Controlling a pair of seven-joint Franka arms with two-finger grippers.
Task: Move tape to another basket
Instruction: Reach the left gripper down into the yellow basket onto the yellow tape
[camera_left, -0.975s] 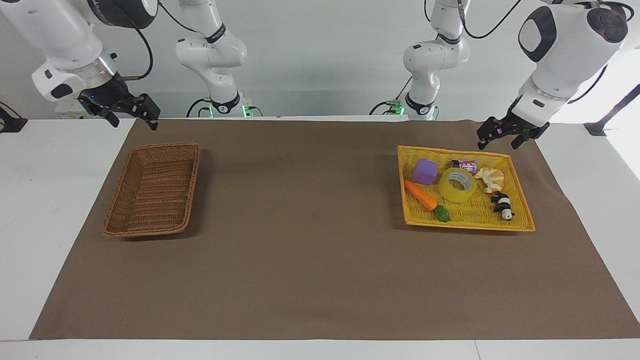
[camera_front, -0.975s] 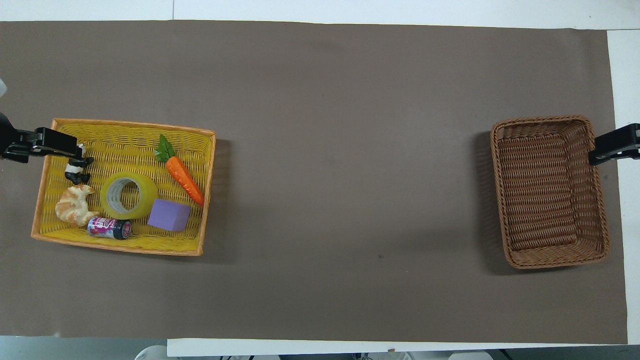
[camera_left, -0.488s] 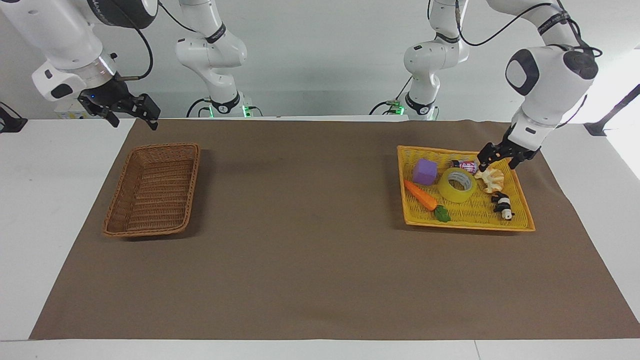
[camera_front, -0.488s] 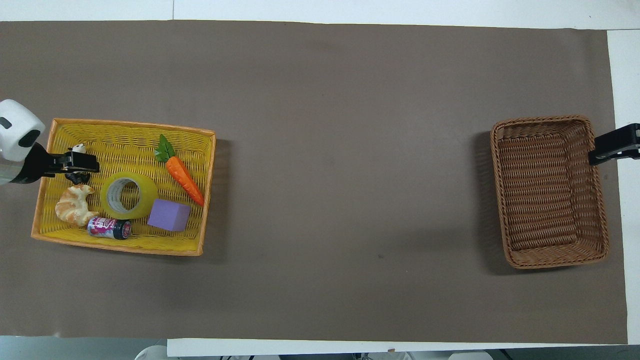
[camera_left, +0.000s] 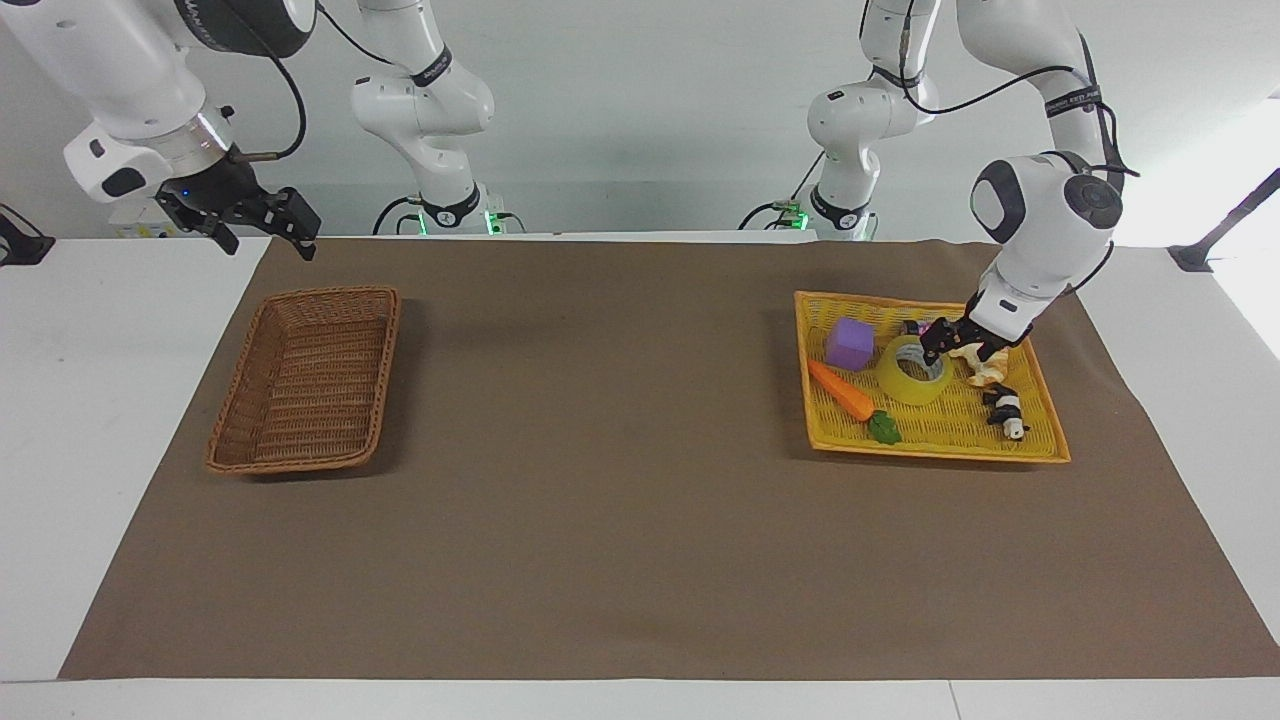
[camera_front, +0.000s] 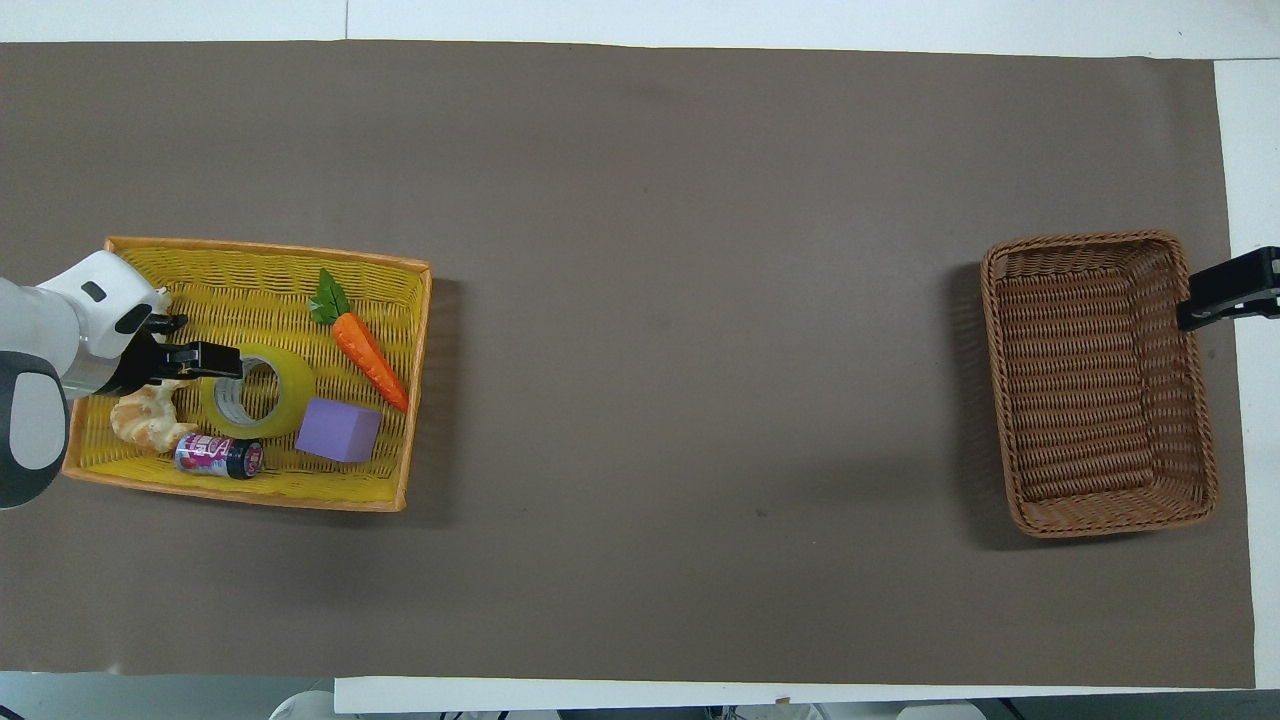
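Two baskets – one brown basket (camera_left: 305, 378), one yellow tray (camera_left: 935, 440) (six items inside) – and two arms.

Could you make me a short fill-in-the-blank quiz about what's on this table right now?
1. The tape lies in the ____ tray.
2. The brown basket holds ____.
3. The orange toy beside the purple block is a ____.
4. The left gripper is over the tray; the right gripper waits by the ____.

Missing words: yellow; nothing; carrot; brown basket
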